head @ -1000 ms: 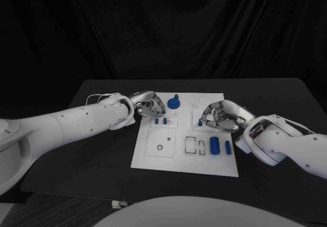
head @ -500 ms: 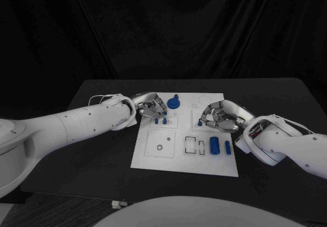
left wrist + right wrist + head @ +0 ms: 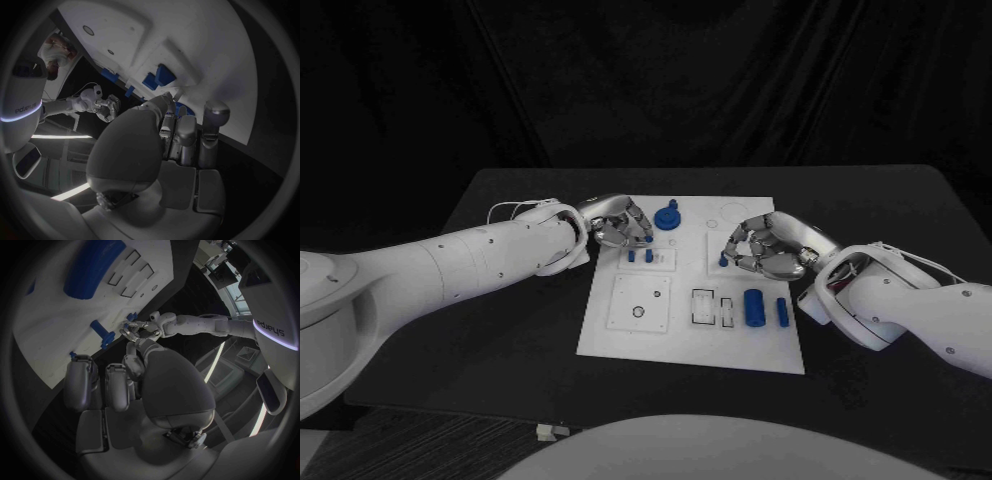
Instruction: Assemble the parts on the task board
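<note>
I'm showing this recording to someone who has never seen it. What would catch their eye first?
The white task board glows against the black table, mid-picture. Two silver hands crowd its far half: the left hand at its far-left corner by an upright blue knobbed part, the right hand curled over its right side. Nearer the robot, two blue bars lie side by side near the right edge.

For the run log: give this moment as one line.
stage: assembly in progress | left hand: at task board far-left edge, grasp unclear | right hand: over board's right side, blue part at fingertips | two blue parts lying loose
</note>
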